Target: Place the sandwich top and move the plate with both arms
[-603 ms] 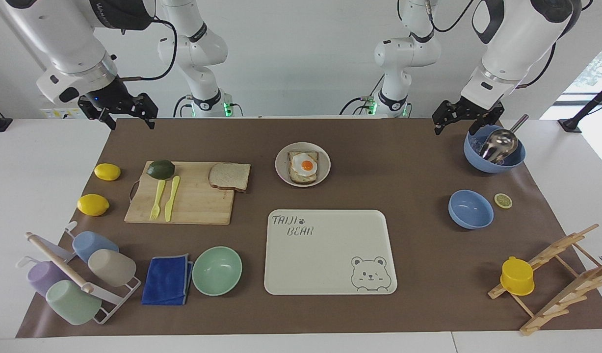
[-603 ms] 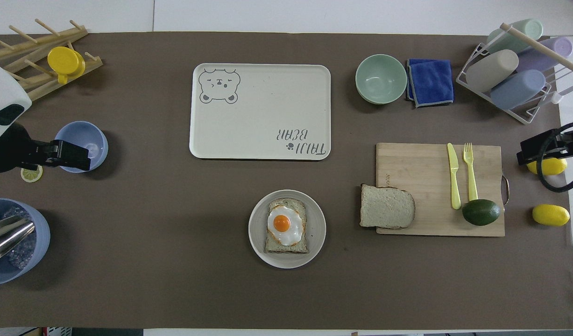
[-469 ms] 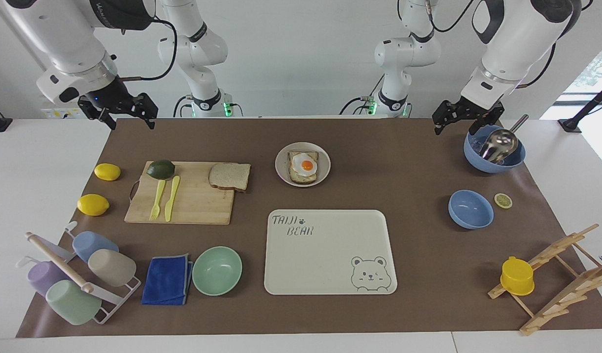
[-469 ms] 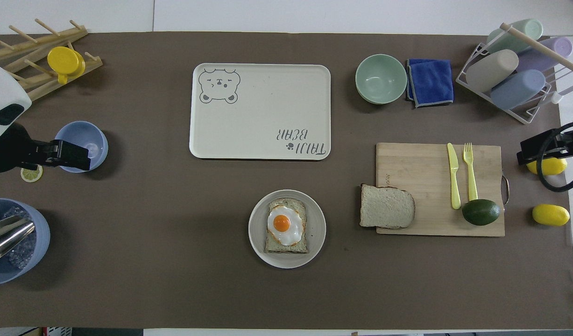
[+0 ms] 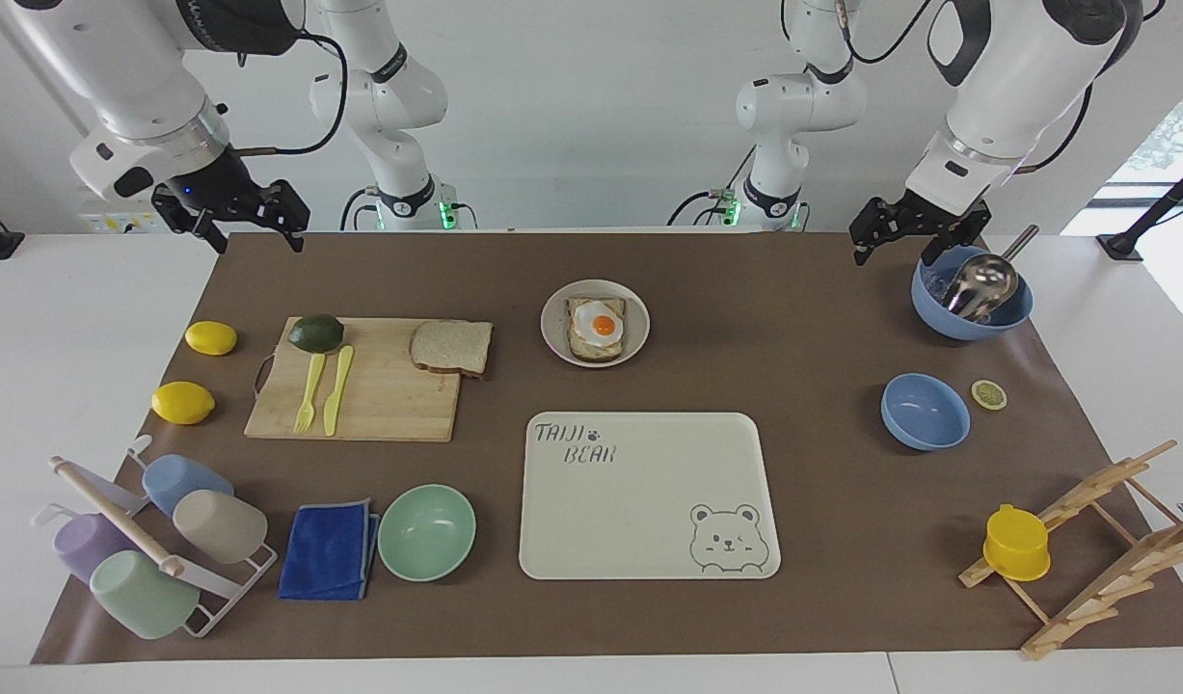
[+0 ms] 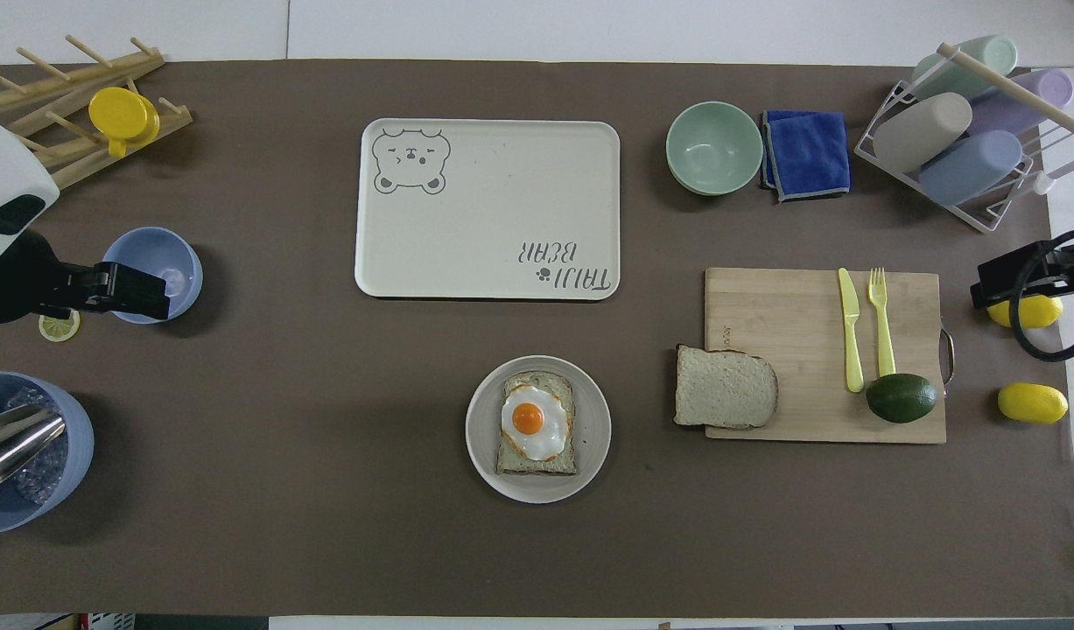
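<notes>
The right gripper (image 5: 247,227) has stayed still, fingers open (left gripper (image 5: 901,236) too, only its side overhead).

Colours on the brown mat (image 5: 803,337)
Cream tray (image 5: 649,520) with grey bear drawing; beside it, mint-green bowl (image 5: 426,532) and blue cloth (image 5: 329,551)

From overhead, my left pincer (image 6: 143,293) covers part of the small blue bowl (image 6: 164,258), and my right pincer (image 6: 1014,276) covers part of a lemon (image 6: 1031,313). The big blue bowl (image 6: 59,437) with its metal scoop (image 6: 16,437) is cut off by the edge.
</notes>
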